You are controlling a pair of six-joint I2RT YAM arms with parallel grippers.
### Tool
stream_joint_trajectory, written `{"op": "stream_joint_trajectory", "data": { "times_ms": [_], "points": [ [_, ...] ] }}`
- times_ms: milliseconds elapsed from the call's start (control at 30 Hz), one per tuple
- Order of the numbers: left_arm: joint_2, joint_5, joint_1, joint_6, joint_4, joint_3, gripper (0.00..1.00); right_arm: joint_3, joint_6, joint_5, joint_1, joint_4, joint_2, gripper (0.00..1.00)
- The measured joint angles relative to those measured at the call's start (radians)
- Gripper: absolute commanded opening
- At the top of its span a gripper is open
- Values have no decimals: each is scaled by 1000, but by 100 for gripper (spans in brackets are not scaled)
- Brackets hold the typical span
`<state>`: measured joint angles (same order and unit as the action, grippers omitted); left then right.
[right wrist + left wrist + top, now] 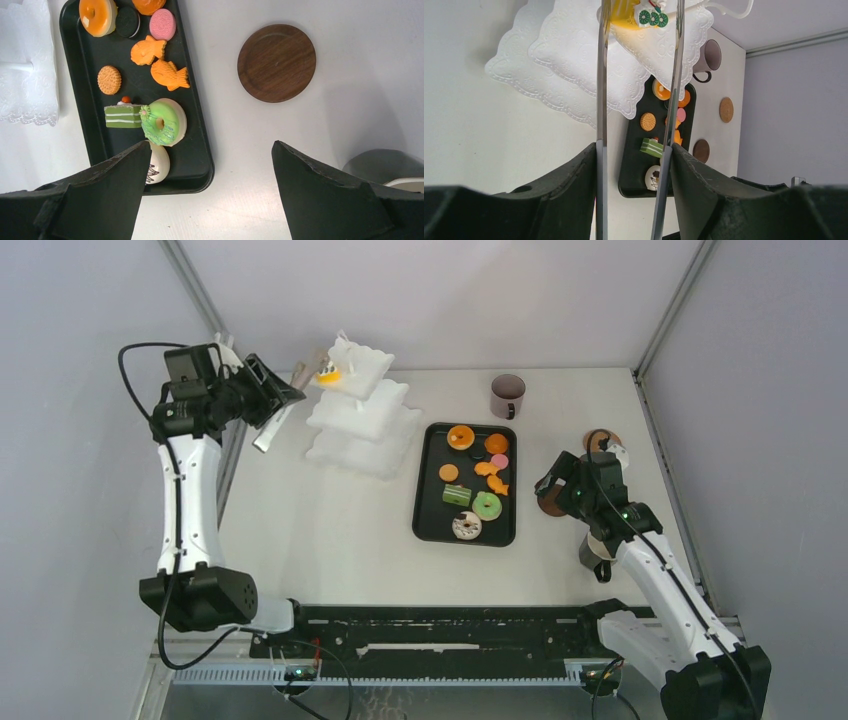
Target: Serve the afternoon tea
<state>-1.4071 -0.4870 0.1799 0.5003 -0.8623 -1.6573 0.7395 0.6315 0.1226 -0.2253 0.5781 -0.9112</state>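
A white table (330,530) sits within pale grey walls (80,300). At far left, the left gripper (633,150) clamps metal tongs (601,100), their tips flanking a yellow cake (624,12) on the white stand (365,425). Other pastries (487,505) fill the central black tray (430,520), with a dark mug (507,395) beyond. The right gripper (210,150) hangs wide open and empty near a wooden coaster (276,63).

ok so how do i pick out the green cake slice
Look at the black tray in the middle. In its near half, the cake slice sits just left of the green doughnut in the top view. It is the only blocky piece, green with white stripes.
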Motion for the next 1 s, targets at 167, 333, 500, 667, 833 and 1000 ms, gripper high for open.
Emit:
{"op": "stream_joint_trajectory", "data": {
  "times_ms": [167,333,500,667,833,1000],
  "points": [
    [4,17,0,-13,-28,-33,55,0,0,0,0,0,0,98],
    [23,44,0,-32,-77,-105,49,0,0,0,0,0,0,98],
    [80,61,0,-65,-104,-177,34,-2,0,0,0,-1,0,98],
    [171,60,-19,-92,-123,-181,22,-2,0,-1,0,-5,0,98],
    [233,97,-189,-126,-127,-155,16,-4,0,0,-3,-7,4,98],
    [257,157,-422,-151,-111,-32,16,-4,-5,11,-4,-3,21,98]
  ]
}}
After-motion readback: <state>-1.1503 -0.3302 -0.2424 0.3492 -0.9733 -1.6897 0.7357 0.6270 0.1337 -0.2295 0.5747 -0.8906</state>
